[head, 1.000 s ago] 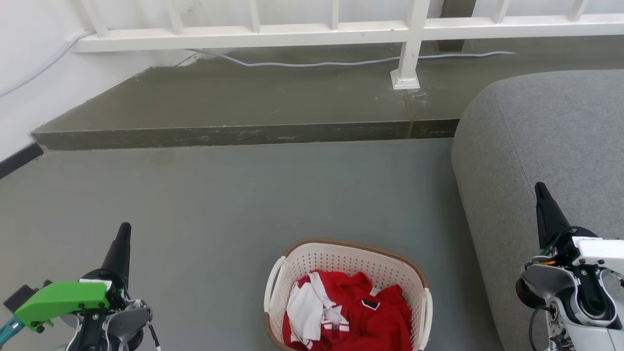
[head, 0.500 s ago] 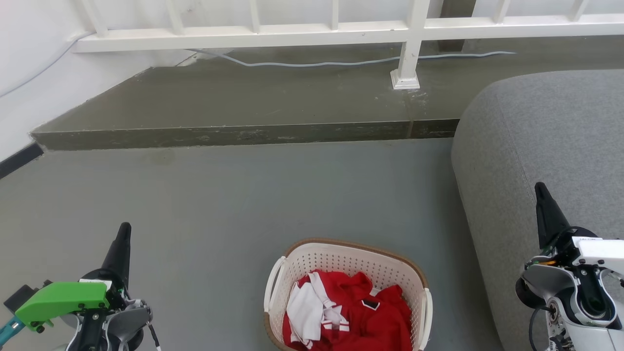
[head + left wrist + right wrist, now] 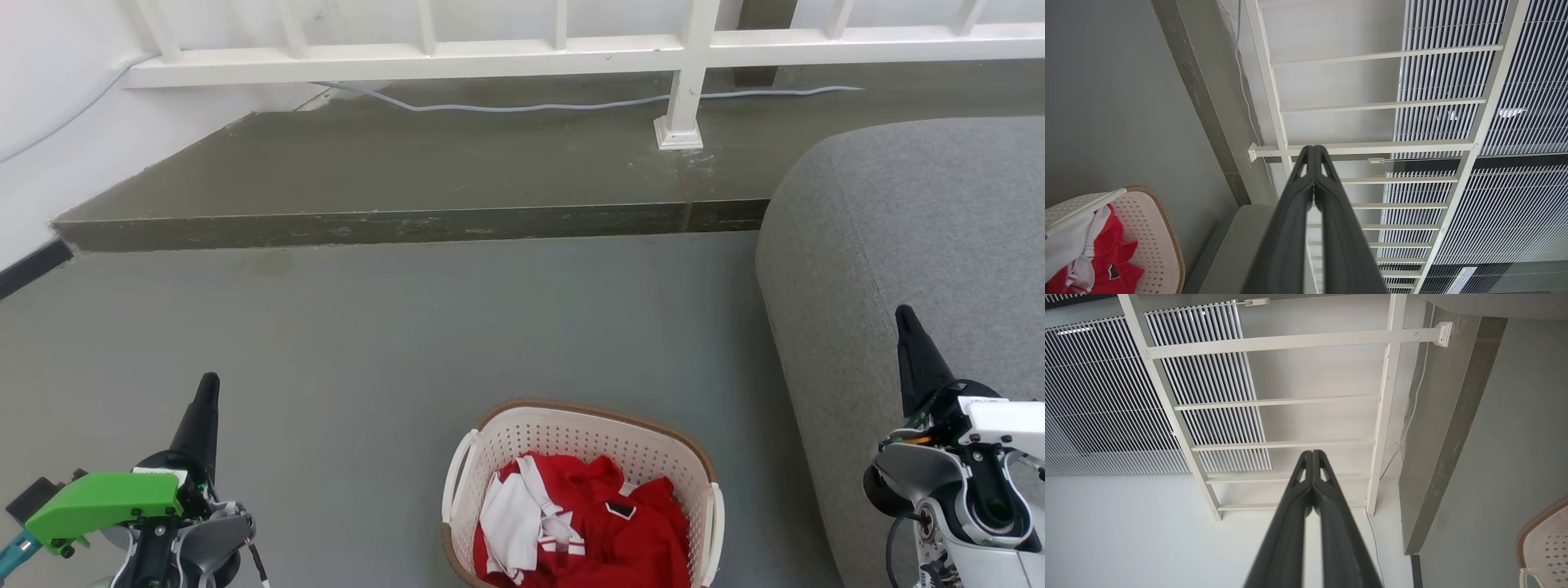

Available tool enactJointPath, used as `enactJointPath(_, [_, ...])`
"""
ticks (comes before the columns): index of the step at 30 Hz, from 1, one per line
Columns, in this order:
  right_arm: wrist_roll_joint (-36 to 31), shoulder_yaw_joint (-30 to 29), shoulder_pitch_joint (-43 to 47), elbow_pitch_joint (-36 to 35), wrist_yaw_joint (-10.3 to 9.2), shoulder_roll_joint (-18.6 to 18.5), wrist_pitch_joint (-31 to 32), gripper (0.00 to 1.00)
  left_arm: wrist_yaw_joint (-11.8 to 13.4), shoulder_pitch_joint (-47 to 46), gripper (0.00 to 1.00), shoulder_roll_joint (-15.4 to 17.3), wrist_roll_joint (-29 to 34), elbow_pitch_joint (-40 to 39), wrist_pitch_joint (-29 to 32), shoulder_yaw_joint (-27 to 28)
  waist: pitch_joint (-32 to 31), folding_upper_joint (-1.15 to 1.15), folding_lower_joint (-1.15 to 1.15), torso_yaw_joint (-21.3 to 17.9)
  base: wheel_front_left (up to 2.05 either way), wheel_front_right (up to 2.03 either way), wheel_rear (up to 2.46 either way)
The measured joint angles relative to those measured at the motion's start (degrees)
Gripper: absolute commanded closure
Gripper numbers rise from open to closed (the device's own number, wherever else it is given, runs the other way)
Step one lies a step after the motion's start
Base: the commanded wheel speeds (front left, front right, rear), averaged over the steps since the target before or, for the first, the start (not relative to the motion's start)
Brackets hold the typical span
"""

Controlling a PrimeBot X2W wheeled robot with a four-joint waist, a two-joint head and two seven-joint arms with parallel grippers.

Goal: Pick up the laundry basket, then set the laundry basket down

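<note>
With the cream perforated plastic laundry basket (image 3: 588, 437) on the near floor (image 3: 367, 327) between the clenched, empty left pincer (image 3: 209, 382) and right pincer (image 3: 903, 317), both should be opened and lowered evenly onto its white handles (image 3: 451, 482).

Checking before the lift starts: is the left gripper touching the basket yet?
Apart. In the head view the left gripper sits at the lower left, with bare floor plainly showing between it and the basket.
</note>
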Motion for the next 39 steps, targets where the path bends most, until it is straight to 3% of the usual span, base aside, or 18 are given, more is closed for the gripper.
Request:
enactJointPath(4, [0.0, 0.0, 0.1, 0.7, -0.04, 0.2, 0.0, 1.0, 0.0, 0.1, 1.0, -0.2, 0.0, 0.7, 0.0, -0.1, 0.0, 0.0, 0.0, 0.0, 0.0, 0.0, 0.0])
enactJointPath(5, [0.0, 0.1, 0.4, 1.3, -0.05, 0.5, 0.0, 0.0, 0.1, 0.3, 0.0, -0.4, 0.0, 1.4, 0.0, -0.2, 0.0, 0.0, 0.0, 0.0, 0.0, 0.0, 0.0])
enactJointPath(22, [-0.2, 0.9, 2.1, 0.4, -0.08, 1.1, -0.9, 0.0, 0.1, 1.9, 0.0, -1.2, 2.2, 0.9, -2.7, -2.1, 0.1, 0.0, 0.0, 0.0, 0.0, 0.0, 0.0])
enactJointPath(39, [-10.7, 5.7, 2.1, -2.6, -0.08, -2.3, -5.4, 0.0, 0.1, 1.8, 0.0, -0.2, 13.1, -0.3, -5.6, -4.5, 0.1, 0.0, 0.0, 0.0, 0.0, 0.0, 0.0])
